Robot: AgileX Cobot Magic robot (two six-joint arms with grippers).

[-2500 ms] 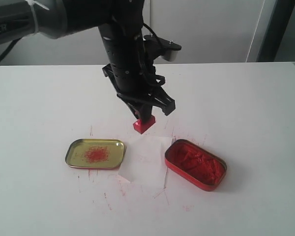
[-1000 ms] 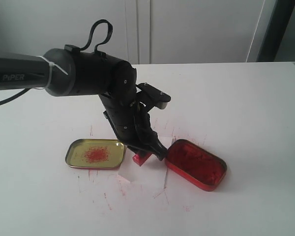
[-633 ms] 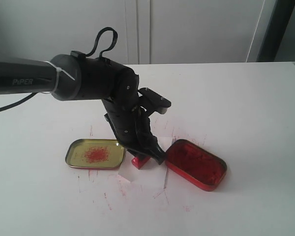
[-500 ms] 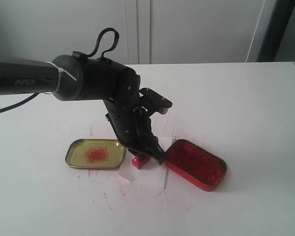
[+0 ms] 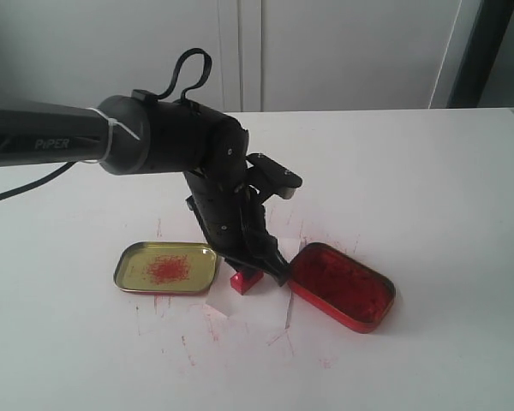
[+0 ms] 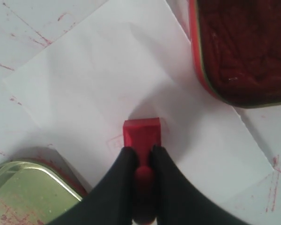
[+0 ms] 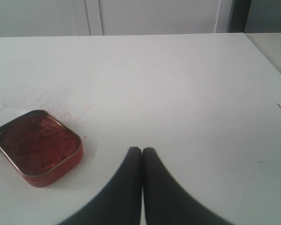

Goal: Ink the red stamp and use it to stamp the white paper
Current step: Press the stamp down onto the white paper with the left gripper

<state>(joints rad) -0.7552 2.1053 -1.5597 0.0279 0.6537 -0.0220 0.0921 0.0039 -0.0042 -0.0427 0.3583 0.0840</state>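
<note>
Nearest me in the exterior view, the white tabletop carries thin red scratch marks. Just beyond them lies the white paper, a small sheet set between the shallow gold tray with its red smear and the open red ink tin. The sheet's edges run right up to both, and I cannot tell whether they touch.

Near the middle of the paper I see the red stamp, upright, with its square base down on the sheet. My left gripper comes down on it at a tilt. The left wrist view shows both black fingers clamped on the stamp's narrow handle. The base sticks out past the tips, and a faint red outline marks the paper around it.

Behind the arm the table runs back to pale cabinet doors.

My right gripper shows only in its own view. Its fingers are pressed together with nothing between them, above the tabletop, with the ink tin near but apart from it.
</note>
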